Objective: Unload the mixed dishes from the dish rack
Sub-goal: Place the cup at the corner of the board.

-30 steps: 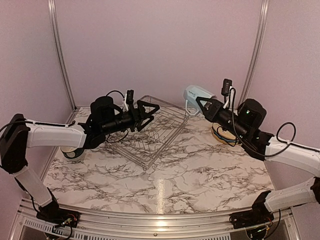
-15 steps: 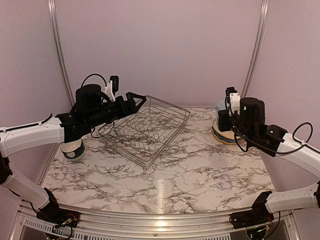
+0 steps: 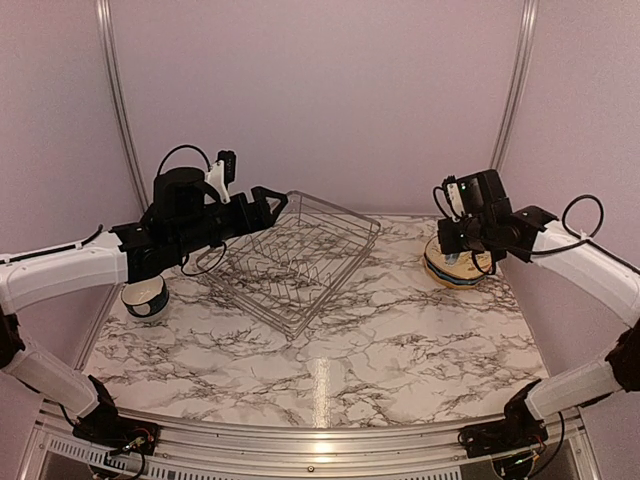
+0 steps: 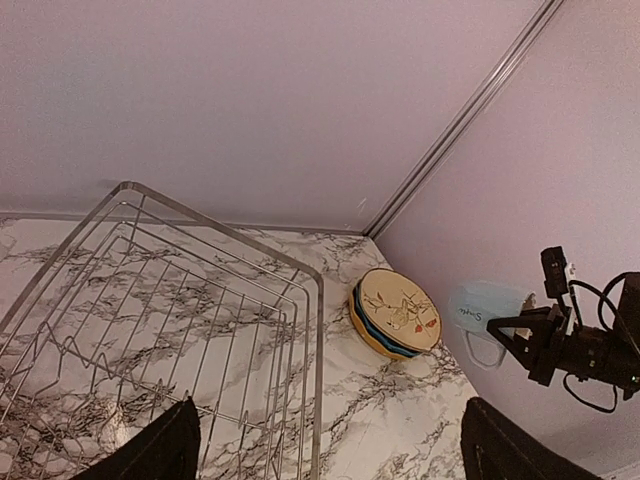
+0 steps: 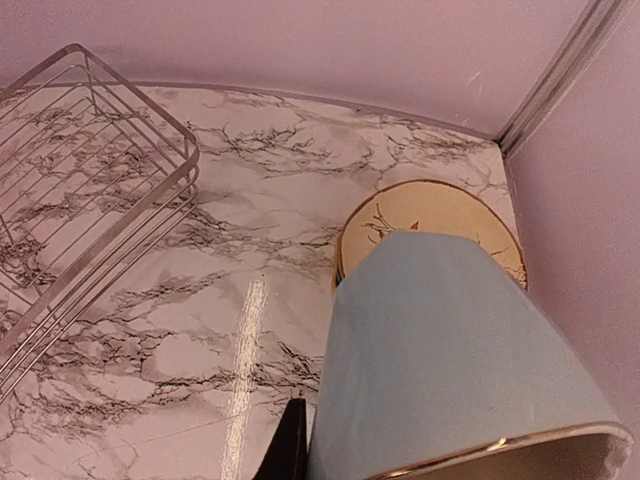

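The dish rack (image 3: 300,262) is a silver wire basket at centre left, and I see no dishes in it. My left gripper (image 3: 262,206) hovers open and empty over its back left edge; its fingertips (image 4: 160,452) frame the rack's corner (image 4: 300,330). My right gripper (image 3: 455,246) is shut on the pale blue mug (image 5: 450,370), held tilted just above the stacked plates (image 3: 458,272) at the right. The cream leaf plate (image 5: 430,215) tops the stack. The mug also shows in the left wrist view (image 4: 488,310). A dark teal and white bowl (image 3: 147,297) sits at the far left.
The marble table (image 3: 330,370) is walled in by pink panels at the back and both sides. The plate stack sits close to the back right corner post (image 3: 508,110). The rack (image 5: 80,180) lies at an angle to the table edges.
My right gripper has carried the mug from beside the rack's back right corner to above the plate stack. My left gripper has lifted up and back from the rack.
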Tool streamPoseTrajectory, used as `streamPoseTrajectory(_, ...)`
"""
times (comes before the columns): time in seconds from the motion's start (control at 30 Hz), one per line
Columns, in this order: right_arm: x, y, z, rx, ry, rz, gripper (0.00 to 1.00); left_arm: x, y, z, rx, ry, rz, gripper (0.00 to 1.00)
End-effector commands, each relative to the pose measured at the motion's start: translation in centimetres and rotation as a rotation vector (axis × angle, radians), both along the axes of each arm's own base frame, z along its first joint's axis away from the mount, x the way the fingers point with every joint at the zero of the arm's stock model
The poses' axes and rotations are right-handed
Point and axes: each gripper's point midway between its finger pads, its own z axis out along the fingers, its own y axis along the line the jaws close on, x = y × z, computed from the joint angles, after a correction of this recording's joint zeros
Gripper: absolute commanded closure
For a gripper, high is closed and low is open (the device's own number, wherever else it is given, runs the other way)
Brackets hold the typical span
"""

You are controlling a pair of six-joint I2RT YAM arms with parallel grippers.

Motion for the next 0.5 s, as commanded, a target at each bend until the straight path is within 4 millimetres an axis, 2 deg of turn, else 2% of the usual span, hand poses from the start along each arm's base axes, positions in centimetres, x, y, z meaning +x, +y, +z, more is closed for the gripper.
streamPoseTrajectory(0.0, 1.1, -2.0, 0.1, 0.102, 0.085, -0.004, 1.0, 0.0, 1.2, 0.1, 0.024, -0.013, 0.036, 0.07)
streamPoseTrajectory(0.1, 1.3, -3.0, -2.2, 0.114, 0.181, -0.007, 1.0, 0.0, 1.3, 0.1, 0.03, -0.015, 0.039, 0.07)
streamPoseTrajectory(0.33, 0.9, -2.3, -6.6, 0.096, 0.366, 0.05, 1.0, 0.1, 0.9, 0.2, 0.024, -0.019, 0.025, 0.07)
streamPoseTrajectory(0.47, 0.3, -2.7, -9.1, 0.051, 0.462, 0.041, 1.0, 0.1, 0.7, 0.0, 0.019, -0.011, 0.021, 0.07)
